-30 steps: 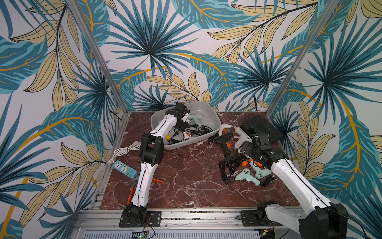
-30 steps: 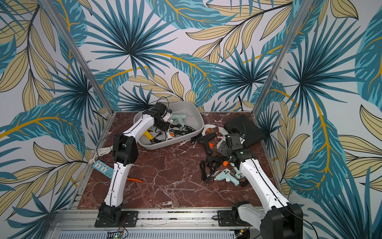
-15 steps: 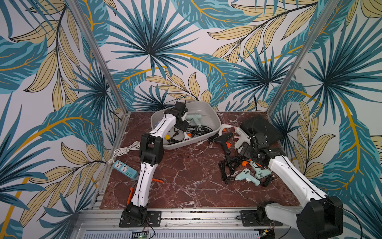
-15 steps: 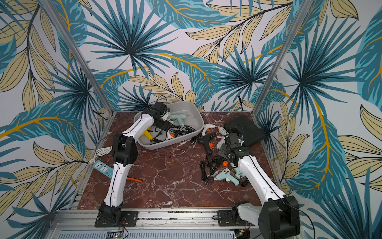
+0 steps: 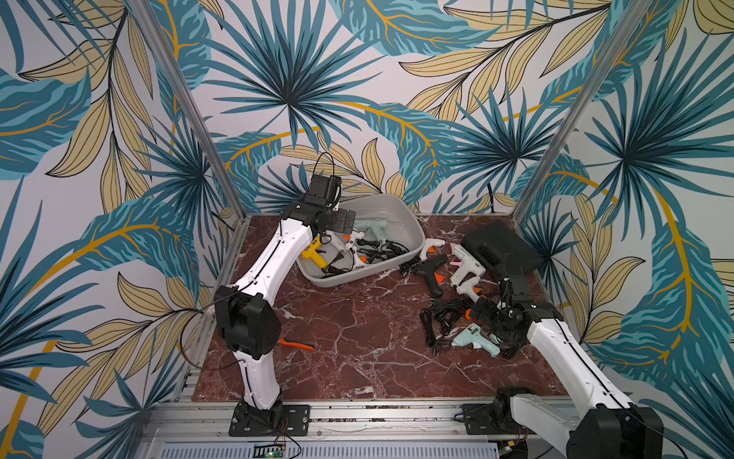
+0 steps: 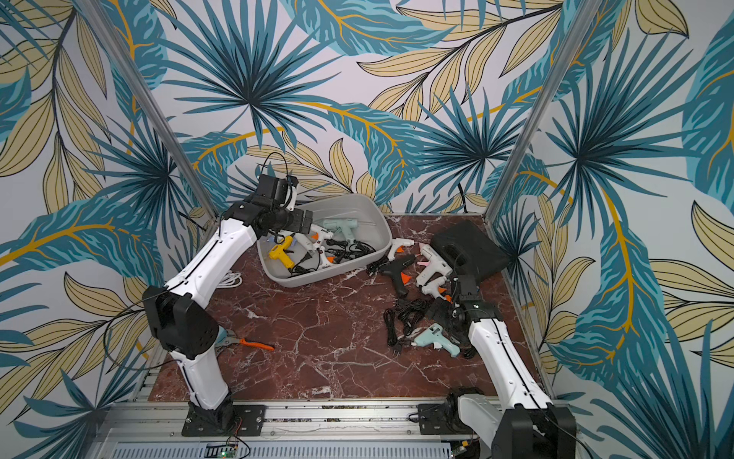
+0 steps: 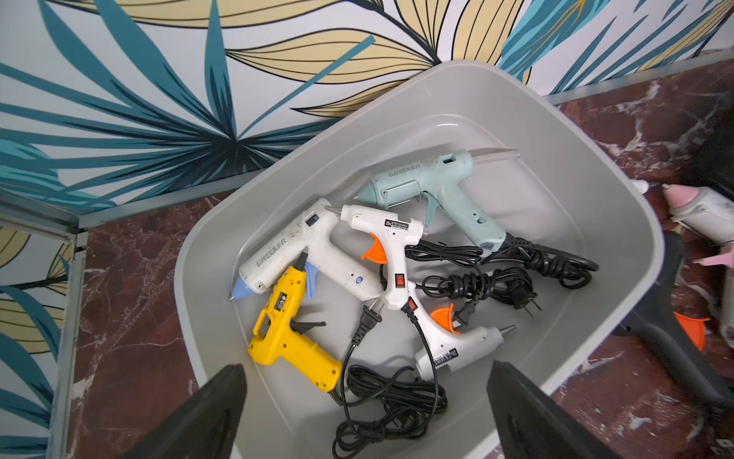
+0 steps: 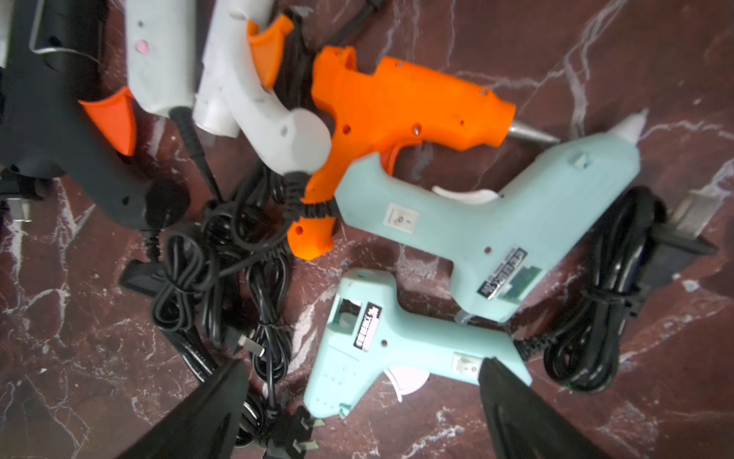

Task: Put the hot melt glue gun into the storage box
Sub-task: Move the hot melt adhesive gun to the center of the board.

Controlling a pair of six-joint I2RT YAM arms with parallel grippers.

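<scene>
Left wrist view: the left gripper [image 7: 365, 367] hangs over the storage box [image 7: 576, 159], its two black fingers spread wide with nothing between them. The box is a light grey plastic tub with rounded corners and a flared rim. Five glue guns lie on its floor with their black cords tangled together. There is a big mint-green gun [image 7: 437, 186] at the far wall of the box and a white gun with a blue tip [image 7: 310, 246] beside it. Two small white guns with orange triggers [image 7: 393, 246] [image 7: 449, 345] cross each other in the middle. A yellow gun [image 7: 286, 330] lies nearest the gripper, its metal nozzle touching the blue-tipped one.

In both top views the box [image 5: 397, 206] [image 6: 365, 202] sits at the back of the marble table [image 5: 357, 337], with one end of its rim up against the wall. A black gun [image 5: 431, 270] and several white guns [image 5: 466, 270] lie on the table just outside the box, beside a black case [image 5: 500, 246].

The right gripper [image 8: 363, 363] is well apart from the box, low over a pile of guns and cords. Its fingers are also spread wide and hold nothing. A small mint gun [image 8: 397, 349] lies flat under it, with a white trigger and a dark label. One finger hides the end of its handle, and I cannot tell whether they touch. A larger mint gun [image 8: 496, 222] and an orange gun [image 8: 397, 103] lie just beyond.
</scene>
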